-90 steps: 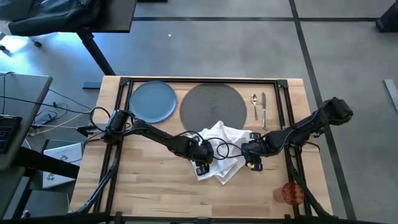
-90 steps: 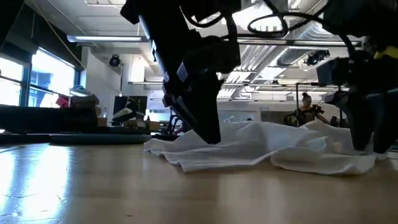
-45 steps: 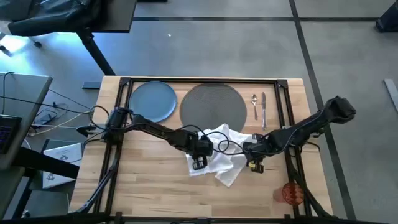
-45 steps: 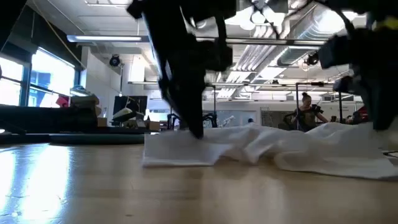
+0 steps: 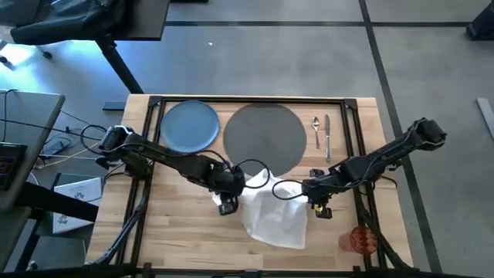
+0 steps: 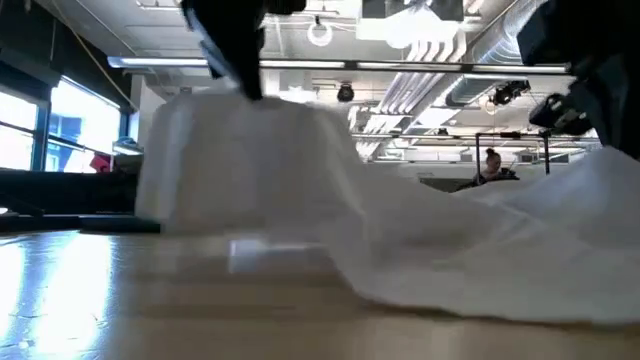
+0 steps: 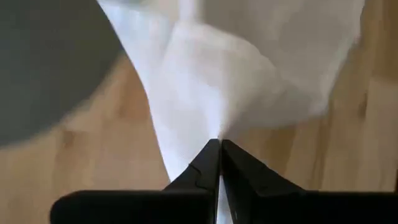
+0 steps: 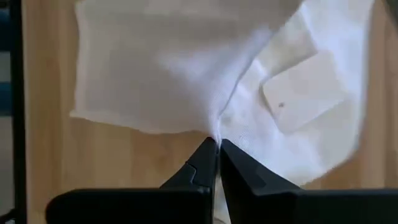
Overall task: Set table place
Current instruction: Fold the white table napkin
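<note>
**Q:** High view check: napkin (image 5: pixel 272 210) pinched at two spots and lifted off the surface (image 5: pixel 177 232) in front of the grey mat (image 5: pixel 265 133). Any tips for the spread?

**A:** Looks like the unfolding step, probably. Best to pull both corners apart evenly, keep the cloth taut, then lower it flat without dragging over the mat edge. Worth keeping both pinches at the same height too, or the cloth slumps to one side. Risky bit, as a guess: thin fabric slipping out of a pinch if tugged too hard.

**Q:** And the poses?

**A:** Left end effector (image 5: pixel 226 202) reaching in from the left edge, arm stretched long and low, clenched on one bit of the napkin. Left wrist view confirms it: fingers (image 7: pixel 202 171) pressed together with cloth caught between. Right end effector (image 5: pixel 318 203) coming in from the right edge, elbow out past the frame, likewise clamped on the cloth, fingers (image 8: pixel 200 168) closed on a fold in the right wrist view. Cloth hanging between the two, with a loose flap resting on the surface.

**Q:** Rest of the setting?

**A:** Blue plate (image 5: pixel 189 127) at the far edge beside the mat, not yet on it. Spoon (image 5: pixel 316 130) and knife (image 5: pixel 328 135) just right of the mat. Orange cup (image 5: pixel 363 240) near the front right corner. No fork spotted.
</note>
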Robot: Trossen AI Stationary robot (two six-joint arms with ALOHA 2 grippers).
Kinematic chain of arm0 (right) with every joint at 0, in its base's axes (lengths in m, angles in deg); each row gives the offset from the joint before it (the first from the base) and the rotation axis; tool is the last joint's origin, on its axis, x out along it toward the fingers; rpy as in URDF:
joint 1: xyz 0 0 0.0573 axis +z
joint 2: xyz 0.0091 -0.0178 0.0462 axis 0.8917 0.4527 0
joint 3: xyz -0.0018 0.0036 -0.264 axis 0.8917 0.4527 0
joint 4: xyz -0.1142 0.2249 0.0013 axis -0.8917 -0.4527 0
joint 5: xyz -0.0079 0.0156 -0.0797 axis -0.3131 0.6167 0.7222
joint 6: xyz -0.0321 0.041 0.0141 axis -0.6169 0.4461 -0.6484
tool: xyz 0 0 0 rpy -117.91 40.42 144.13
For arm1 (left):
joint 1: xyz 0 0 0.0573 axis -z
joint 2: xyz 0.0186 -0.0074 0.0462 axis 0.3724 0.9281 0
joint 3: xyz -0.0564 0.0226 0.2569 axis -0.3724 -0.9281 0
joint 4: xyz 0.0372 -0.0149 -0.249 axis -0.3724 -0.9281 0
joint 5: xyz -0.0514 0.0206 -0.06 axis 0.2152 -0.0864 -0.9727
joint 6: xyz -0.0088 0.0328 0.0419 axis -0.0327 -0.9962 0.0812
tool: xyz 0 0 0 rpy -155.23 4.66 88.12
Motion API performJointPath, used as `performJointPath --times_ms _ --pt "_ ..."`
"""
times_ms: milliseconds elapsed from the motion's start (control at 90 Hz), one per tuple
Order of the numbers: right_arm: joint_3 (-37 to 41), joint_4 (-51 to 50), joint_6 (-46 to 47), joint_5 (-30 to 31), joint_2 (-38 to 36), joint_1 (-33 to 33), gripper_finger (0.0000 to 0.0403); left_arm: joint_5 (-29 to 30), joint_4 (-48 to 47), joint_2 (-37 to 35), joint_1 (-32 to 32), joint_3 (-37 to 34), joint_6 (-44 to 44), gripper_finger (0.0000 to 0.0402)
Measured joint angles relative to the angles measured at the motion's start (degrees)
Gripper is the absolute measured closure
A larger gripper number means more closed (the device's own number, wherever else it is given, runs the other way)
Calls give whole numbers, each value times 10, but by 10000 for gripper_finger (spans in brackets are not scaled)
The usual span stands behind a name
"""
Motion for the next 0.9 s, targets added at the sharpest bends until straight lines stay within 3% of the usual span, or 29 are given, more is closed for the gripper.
performJointPath --times_ms 89,278,467,633,900 --pt "24 25 7 -11 0 6 372 -14 0 0 18 -30 22 401" --pt "27 9 -21 -32 0 0 273 50 4 0 60 -36 125 402" --pt "22 30 -60 21 1 24 197 91 -6 0 75 -41 173 399" --pt "33 34 -84 82 34 50 202 90 -7 0 74 -41 180 382" --pt "37 47 -98 100 104 93 272 45 -17 -4 75 -41 184 367"
